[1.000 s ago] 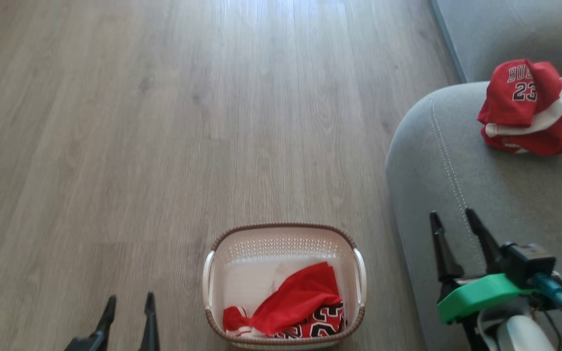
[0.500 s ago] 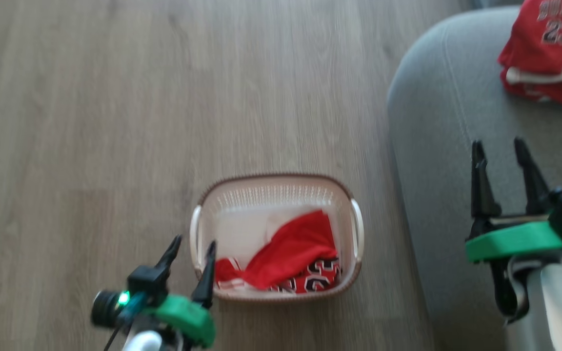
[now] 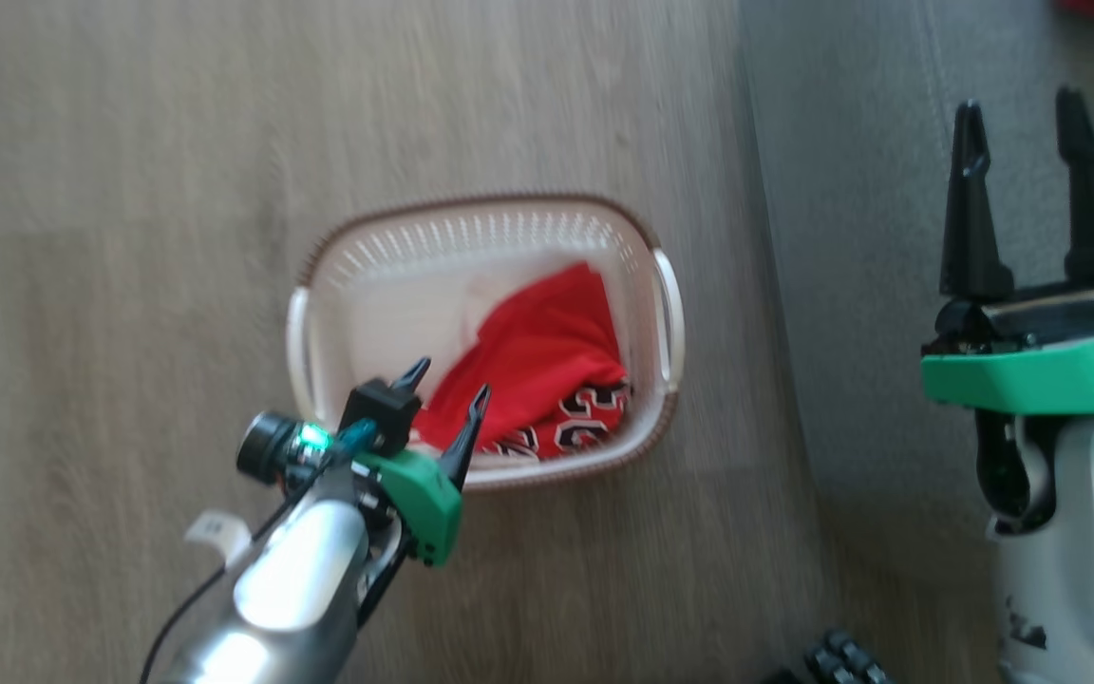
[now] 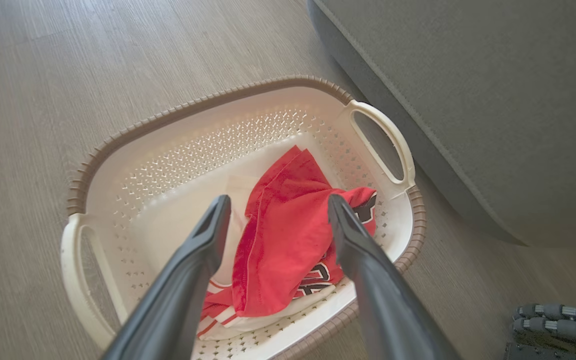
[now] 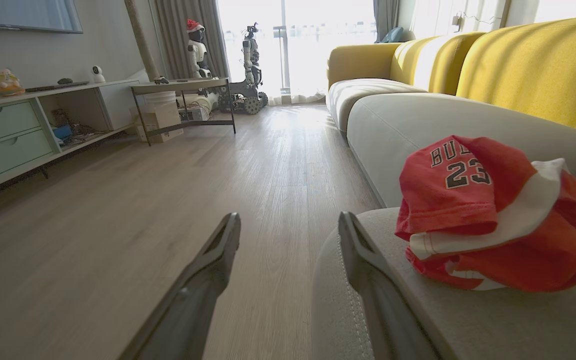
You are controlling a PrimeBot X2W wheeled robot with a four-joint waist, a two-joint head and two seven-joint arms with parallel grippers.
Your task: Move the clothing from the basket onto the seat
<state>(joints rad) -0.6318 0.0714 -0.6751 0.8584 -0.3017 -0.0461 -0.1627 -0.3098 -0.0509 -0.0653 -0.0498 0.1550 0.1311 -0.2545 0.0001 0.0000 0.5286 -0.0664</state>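
The basket is open at the top, and the left tool hangs over its near left corner, fingers spread wide, with free air below. Inside, the red clothing is heaped in the near right half; the far left of the basket's bottom lies bare. To the basket's right the sofa rises just beside the handle — only a narrow strip of floor between. Left of the basket and beyond it, the floor lies wide open. Near-right of the basket, dark ridged wheels sit on the floor.
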